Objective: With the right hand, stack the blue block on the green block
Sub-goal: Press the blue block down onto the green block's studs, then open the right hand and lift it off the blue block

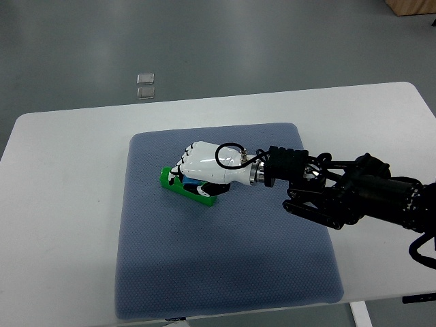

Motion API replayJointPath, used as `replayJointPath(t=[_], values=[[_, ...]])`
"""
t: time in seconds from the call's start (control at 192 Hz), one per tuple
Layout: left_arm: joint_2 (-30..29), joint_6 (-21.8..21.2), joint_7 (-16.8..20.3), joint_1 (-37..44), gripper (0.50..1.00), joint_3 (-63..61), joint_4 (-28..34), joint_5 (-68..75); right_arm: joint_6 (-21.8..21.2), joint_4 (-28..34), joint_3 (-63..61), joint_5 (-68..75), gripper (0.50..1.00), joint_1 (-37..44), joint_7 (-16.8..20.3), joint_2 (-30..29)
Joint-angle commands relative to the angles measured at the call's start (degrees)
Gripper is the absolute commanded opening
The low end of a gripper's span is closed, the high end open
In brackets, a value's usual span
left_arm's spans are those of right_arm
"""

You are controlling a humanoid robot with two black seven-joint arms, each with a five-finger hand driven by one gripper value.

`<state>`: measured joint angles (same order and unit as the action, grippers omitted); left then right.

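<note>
My right hand (194, 178), white with a black forearm coming in from the right edge, lies over the mat's left part. Its fingers are curled around the blue block (191, 182), of which only a small strip shows under the palm. The blue block rests on top of the green block (184, 189), a long flat piece lying slanted on the mat, its left end and front edge sticking out below the hand. The left arm does not show.
A blue-grey mat (225, 272) covers the middle of the white table (61, 204). Two small clear squares (145, 84) lie on the grey floor beyond the table's far edge.
</note>
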<state>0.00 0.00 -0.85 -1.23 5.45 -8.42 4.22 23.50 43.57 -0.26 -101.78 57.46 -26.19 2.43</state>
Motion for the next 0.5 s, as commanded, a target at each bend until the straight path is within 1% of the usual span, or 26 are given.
replayJointPath(t=[0.0,0.005,0.01,0.016,0.021,0.026,0.031,0.037,0.042,0.047,0.052,0.057,0.089,0.266,0.36,0.496], values=[[0.0,0.0,0.06,0.0,1.0,0.0,-0.02,0.0,1.37,0.02,0.0,0.09,0.621,0.02,-0.09,0.04],[0.0,0.0,0.06,0.0,1.0,0.0,-0.02,0.0,1.54,0.02,0.0,0.18,0.637,0.02,-0.09,0.04],[0.0,0.0,0.06,0.0,1.0,0.0,-0.02,0.0,1.54,0.02,0.0,0.18,0.637,0.02,-0.09,0.04],[0.0,0.0,0.06,0.0,1.0,0.0,-0.02,0.0,1.72,0.02,0.0,0.18,0.658,0.02,-0.09,-0.05],[0.0,0.0,0.06,0.0,1.0,0.0,-0.02,0.0,1.72,0.02,0.0,0.18,0.658,0.02,-0.09,-0.05],[0.0,0.0,-0.03,0.0,1.0,0.0,-0.02,0.0,1.98,0.02,0.0,0.27,0.676,0.02,-0.09,-0.05],[0.0,0.0,-0.03,0.0,1.0,0.0,-0.02,0.0,1.98,0.02,0.0,0.27,0.676,0.02,-0.09,-0.05],[0.0,0.0,-0.03,0.0,1.0,0.0,-0.02,0.0,2.07,0.02,0.0,0.27,0.694,0.02,-0.09,0.03],[0.0,0.0,-0.03,0.0,1.0,0.0,-0.02,0.0,2.07,0.02,0.0,0.27,0.695,0.02,-0.09,0.04],[0.0,0.0,0.05,0.0,1.0,0.0,-0.02,0.0,2.25,0.02,0.0,0.36,0.711,0.02,-0.09,0.04],[0.0,0.0,0.06,0.0,1.0,0.0,-0.02,0.0,2.25,0.02,0.0,0.36,0.711,0.02,-0.09,0.04],[0.0,0.0,-0.03,0.0,1.0,0.0,-0.02,0.0,2.33,0.02,0.0,0.36,0.727,0.02,-0.09,0.04],[0.0,0.0,0.05,0.0,1.0,0.0,-0.02,0.0,2.6,0.02,0.0,0.36,0.756,0.02,-0.09,0.04],[0.0,0.0,-0.03,0.0,1.0,0.0,0.07,0.0,2.69,0.11,-0.09,0.53,0.825,0.2,-0.61,0.04],[0.0,0.0,0.05,0.0,1.0,0.0,0.07,0.0,2.69,0.2,-0.09,0.62,0.844,0.29,-0.88,0.12],[0.0,0.0,-0.03,0.0,1.0,0.0,0.07,0.0,2.69,0.46,-0.09,0.71,0.852,0.46,-0.97,0.48]])
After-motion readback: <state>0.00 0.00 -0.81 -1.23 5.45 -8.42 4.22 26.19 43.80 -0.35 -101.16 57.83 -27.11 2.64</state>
